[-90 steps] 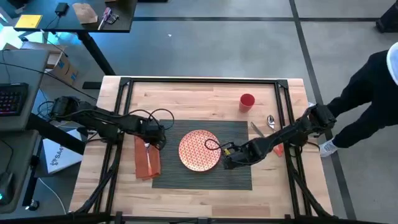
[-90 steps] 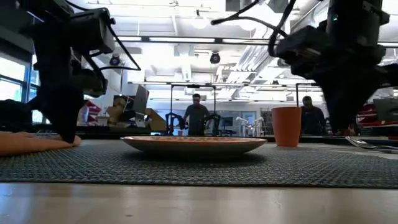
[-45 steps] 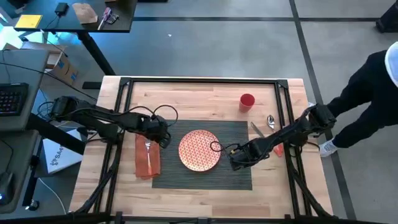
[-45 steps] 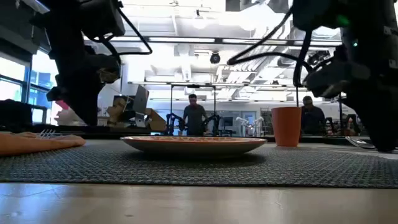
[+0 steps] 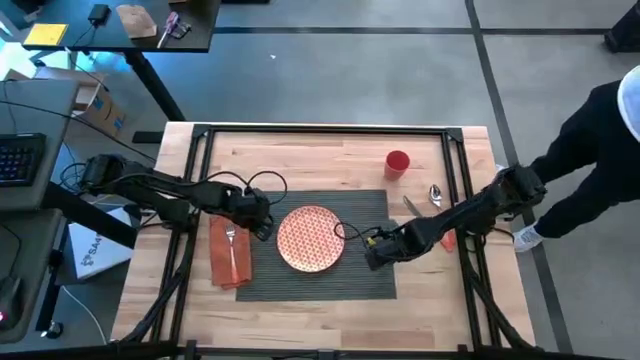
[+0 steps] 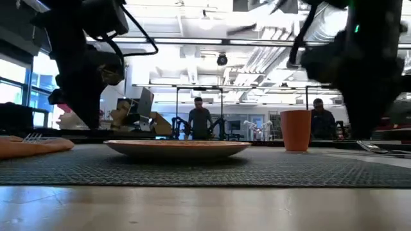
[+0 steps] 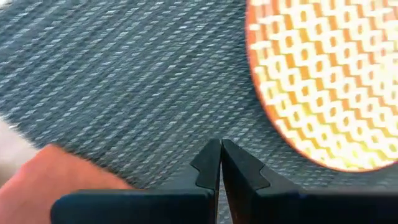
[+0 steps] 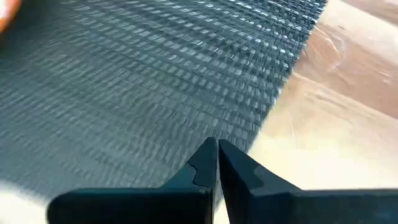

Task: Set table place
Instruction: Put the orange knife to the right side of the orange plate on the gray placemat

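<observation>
Plate (image 5: 309, 239) sits on the placemat, napkin (image 5: 228, 255) and fork (image 5: 231, 243) at its left edge; spoon (image 5: 435, 194) and cup (image 5: 397, 162) remain outside, both grippers (image 5: 262, 226) (image 5: 375, 255) clenched empty.

Grey floor (image 5: 340, 80); dark cluttered desk (image 5: 120, 25); bright ceiling lights (image 6: 212, 25).

On the wooden table (image 5: 300, 160), the broad strip between the placemat (image 5: 330, 285) and the far edge lies open, broken only by a red cup (image 5: 397, 163) toward the right. A plate (image 5: 310, 239) fills the mat's middle, hemmed by the left gripper (image 5: 262, 225) and the right gripper (image 5: 372, 255), both with fingers pressed together. A napkin (image 5: 228, 255) bearing a fork (image 5: 232, 240) blocks the left end; a spoon (image 5: 435, 194) lies at right.
</observation>
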{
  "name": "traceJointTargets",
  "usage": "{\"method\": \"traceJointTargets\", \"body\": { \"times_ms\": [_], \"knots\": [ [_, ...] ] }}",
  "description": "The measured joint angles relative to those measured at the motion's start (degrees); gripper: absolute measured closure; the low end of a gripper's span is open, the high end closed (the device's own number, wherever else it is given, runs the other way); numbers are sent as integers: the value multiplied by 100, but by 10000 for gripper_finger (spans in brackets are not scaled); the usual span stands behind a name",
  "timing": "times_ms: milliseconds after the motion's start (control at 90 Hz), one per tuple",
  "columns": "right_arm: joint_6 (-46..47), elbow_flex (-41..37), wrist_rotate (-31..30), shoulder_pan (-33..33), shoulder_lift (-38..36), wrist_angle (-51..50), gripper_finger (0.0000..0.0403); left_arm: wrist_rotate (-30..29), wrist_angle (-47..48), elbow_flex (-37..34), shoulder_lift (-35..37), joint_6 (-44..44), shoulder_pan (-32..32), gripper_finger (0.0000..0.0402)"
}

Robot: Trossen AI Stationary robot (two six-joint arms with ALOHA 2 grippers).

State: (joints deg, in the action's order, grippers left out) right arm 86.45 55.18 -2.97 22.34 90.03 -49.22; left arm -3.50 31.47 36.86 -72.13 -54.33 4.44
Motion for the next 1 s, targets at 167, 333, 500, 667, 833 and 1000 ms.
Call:
{"method": "traceJointTargets", "body": {
  "times_ms": [167, 333, 500, 667, 833, 1000],
  "knots": [
    [-309, -94, 140, -350, -751, -1527, 392, 39, -409, 0, 4, 4, 112, 401],
    [-1280, -677, 363, -1249, -1476, -1964, 334, 50, -760, 0, 4, 2, 130, 401],
    [-2096, -1398, 430, -2111, -1832, -1701, 262, 96, -948, 0, 4, -1, 130, 401],
    [-2139, -2019, 317, -2391, -1885, -898, 244, 229, -1028, 0, 4, -2, 130, 401],
    [-2032, -2433, 248, -2401, -1881, -615, 263, 297, -1070, 0, 4, -2, 130, 401],
    [-2019, -2865, 662, -2401, -1910, -2, 295, 294, -1089, 0, 4, -4, 125, 401]
  ]
}}
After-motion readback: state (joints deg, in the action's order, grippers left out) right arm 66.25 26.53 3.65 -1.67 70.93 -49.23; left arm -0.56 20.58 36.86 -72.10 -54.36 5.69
